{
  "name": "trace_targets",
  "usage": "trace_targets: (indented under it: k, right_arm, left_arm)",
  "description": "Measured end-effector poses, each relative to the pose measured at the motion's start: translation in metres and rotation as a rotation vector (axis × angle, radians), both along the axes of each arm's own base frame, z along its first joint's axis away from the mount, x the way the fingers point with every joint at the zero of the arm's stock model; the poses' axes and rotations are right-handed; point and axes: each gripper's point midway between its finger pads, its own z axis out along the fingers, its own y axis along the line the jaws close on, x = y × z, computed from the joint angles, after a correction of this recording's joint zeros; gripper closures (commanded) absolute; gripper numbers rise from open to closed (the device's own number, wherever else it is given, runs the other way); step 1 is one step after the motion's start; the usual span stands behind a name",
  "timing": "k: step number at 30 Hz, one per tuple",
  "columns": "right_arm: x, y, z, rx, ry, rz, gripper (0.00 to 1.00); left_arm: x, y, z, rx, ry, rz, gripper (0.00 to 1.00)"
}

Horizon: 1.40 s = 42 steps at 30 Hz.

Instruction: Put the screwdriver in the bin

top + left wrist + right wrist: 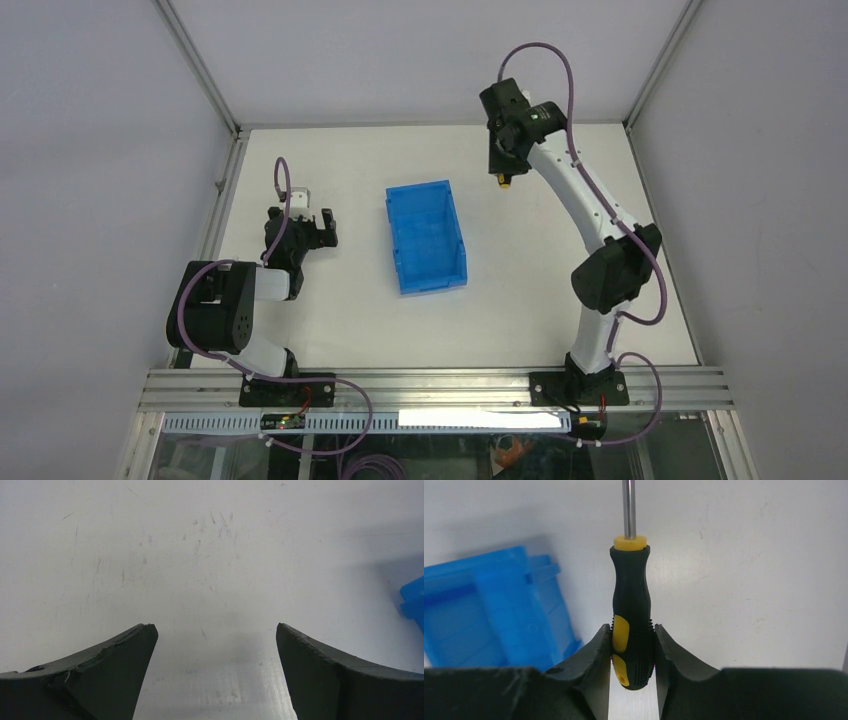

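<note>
My right gripper (632, 630) is shut on the rear part of the screwdriver's black-and-yellow handle (630, 605); the thin metal shaft points away from the wrist. In the top view this gripper (503, 170) hangs above the table at the far right of the blue bin (427, 236), with the yellow part of the screwdriver (503, 181) showing below it. The bin stands at the table's middle, open top up; it also shows at the left of the right wrist view (494, 615). My left gripper (215, 630) (318, 225) is open and empty, low over the table, left of the bin.
A corner of the blue bin (414, 602) shows at the right edge of the left wrist view. Metal frame rails (220, 180) and white walls border the white table on the left, right and back.
</note>
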Motion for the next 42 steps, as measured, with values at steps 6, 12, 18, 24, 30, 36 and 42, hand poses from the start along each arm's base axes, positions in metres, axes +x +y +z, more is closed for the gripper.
trace_targets:
  k: [6,12,18,24,30,36,42]
  right_arm:
    - [-0.048,0.070,0.031,0.075,-0.036,0.122,1.00]
    - [-0.087,0.127,0.007,0.110,0.013,0.226,1.00]
    - [-0.111,0.155,-0.027,0.095,0.034,0.261,1.00]
    - [-0.120,0.168,-0.077,0.032,0.064,0.255,1.00]
    - [-0.131,0.175,-0.129,-0.008,0.120,0.258,1.00]
    - [-0.132,0.179,-0.149,-0.003,0.131,0.247,1.00]
    - [-0.132,0.185,-0.164,0.013,0.141,0.236,0.86]
  left_arm:
    - [0.000,0.000,0.000,0.000,0.000,0.000,0.01]
    - [0.000,0.000,0.000,0.000,0.000,0.000,0.01]
    - [0.000,0.000,0.000,0.000,0.000,0.000,0.01]
    - [0.000,0.000,0.000,0.000,0.000,0.000,0.01]
    - [0.000,0.000,0.000,0.000,0.000,0.000,0.01]
    - [0.000,0.000,0.000,0.000,0.000,0.000,0.01]
    - [0.000,0.000,0.000,0.000,0.000,0.000,0.01]
